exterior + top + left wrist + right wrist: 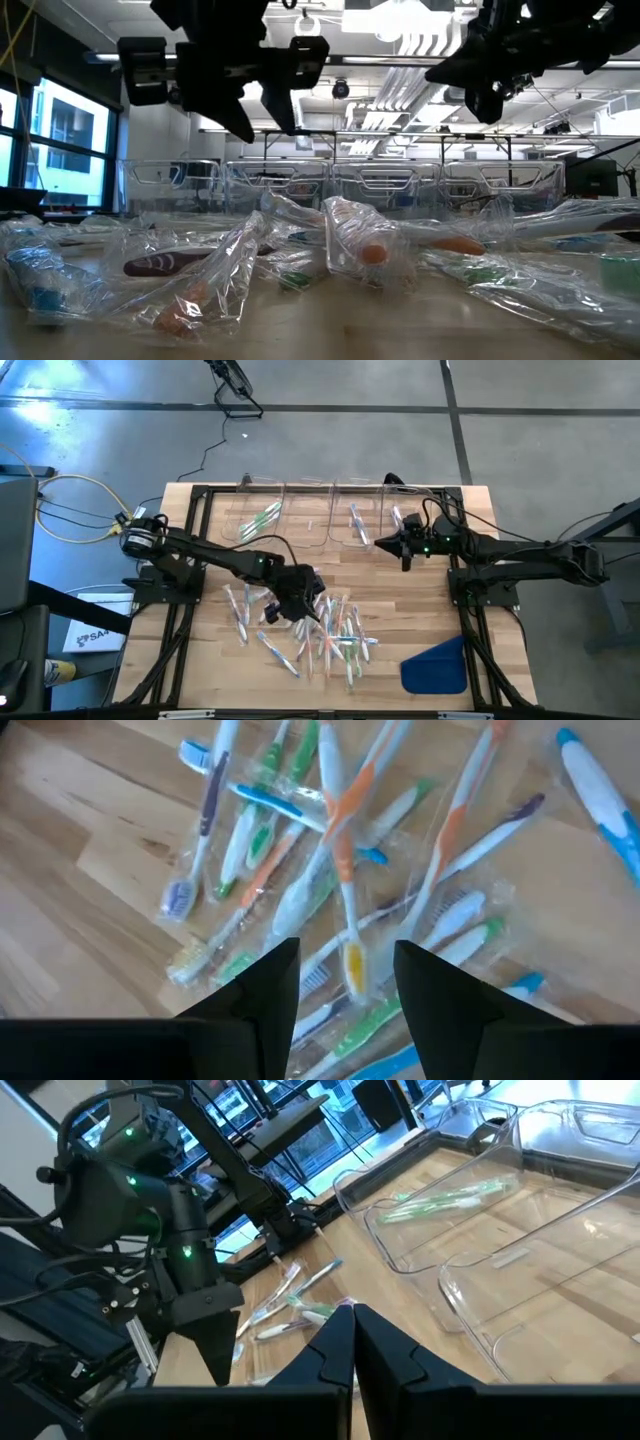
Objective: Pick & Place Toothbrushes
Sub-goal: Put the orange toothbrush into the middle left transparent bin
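L gripper tips hidden, high view

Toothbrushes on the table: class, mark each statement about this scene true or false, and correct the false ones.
1. The left gripper hangs open above the pile of toothbrushes. True.
2. The right gripper is wide open. False: its fingers are shut.
3. A clear bin holds green toothbrushes. True.
4. The blue cloth lies inside a bin. False: it lies on the table, near the front right corner.
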{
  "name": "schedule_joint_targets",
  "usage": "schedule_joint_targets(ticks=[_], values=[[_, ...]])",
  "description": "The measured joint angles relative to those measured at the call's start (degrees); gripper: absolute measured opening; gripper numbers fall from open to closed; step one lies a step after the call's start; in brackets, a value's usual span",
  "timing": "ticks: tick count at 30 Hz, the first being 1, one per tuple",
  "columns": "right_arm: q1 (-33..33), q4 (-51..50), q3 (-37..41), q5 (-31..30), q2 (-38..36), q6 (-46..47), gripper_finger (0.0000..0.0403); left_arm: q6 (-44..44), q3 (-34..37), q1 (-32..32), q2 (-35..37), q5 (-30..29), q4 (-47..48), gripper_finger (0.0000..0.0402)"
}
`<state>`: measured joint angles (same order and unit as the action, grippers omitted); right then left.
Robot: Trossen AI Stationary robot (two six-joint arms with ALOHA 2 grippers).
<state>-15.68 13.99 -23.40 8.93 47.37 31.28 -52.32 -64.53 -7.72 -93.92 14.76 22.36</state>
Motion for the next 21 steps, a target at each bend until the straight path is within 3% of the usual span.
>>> schedule_joint_targets(ticks=[10,21], values=[[0.0,0.0,0.0,0.0,0.0,-1.1,0.0002,0.0,0.0,0.4,-5.7,0.7,-2.8,0.0159],[0.0,0.0,0.0,-1.8,0.0,-1.5,0.0002,0.6,0.0,0.2,-6.1,1.5,-4.1,0.0159]])
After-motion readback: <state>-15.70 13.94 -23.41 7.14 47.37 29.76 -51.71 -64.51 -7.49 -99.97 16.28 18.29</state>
